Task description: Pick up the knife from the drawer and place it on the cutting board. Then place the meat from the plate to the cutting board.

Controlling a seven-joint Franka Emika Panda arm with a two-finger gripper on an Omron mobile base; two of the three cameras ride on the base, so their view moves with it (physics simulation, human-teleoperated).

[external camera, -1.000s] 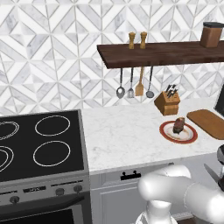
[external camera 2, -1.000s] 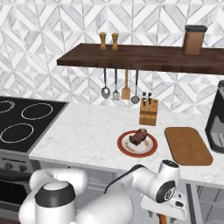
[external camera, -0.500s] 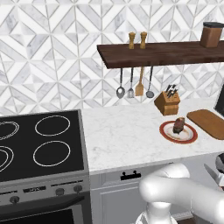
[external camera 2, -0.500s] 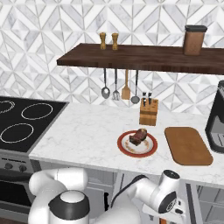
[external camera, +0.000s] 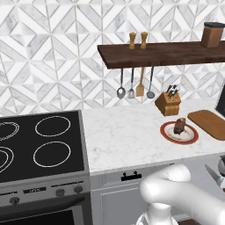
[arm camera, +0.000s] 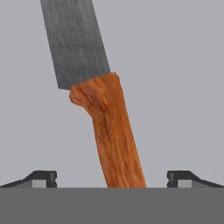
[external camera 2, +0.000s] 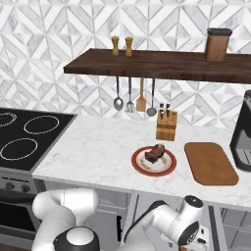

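Observation:
The knife point(arm camera: 109, 131) lies on the pale grey floor of the drawer point(arm camera: 175, 87), its brown wooden handle toward me and its grey blade point(arm camera: 76, 41) running away. My gripper point(arm camera: 113, 180) is open, one fingertip on each side of the handle with a gap on both sides. The hand point(external camera 2: 193, 234) hangs low, below the counter front. On the counter the white plate point(external camera 2: 139, 166) with a red-brown rim carries the meat point(external camera 2: 155, 153). The bare wooden cutting board point(external camera 2: 210, 163) lies just right of the plate. The left base view shows the plate point(external camera: 169, 134), meat point(external camera: 179, 126) and cutting board point(external camera: 211, 124) too.
A knife block point(external camera 2: 166, 126) stands behind the plate, and a dark coffee machine point(external camera 2: 242, 142) right of the board. A wall shelf point(external camera 2: 162, 63) with hanging utensils runs above the counter. The stove point(external camera: 35, 145) is at the left. White marble counter point(external camera 2: 93, 147) lies between stove and plate.
The arm has dropped lower below the counter front in both base views. Plate, meat and board have not moved.

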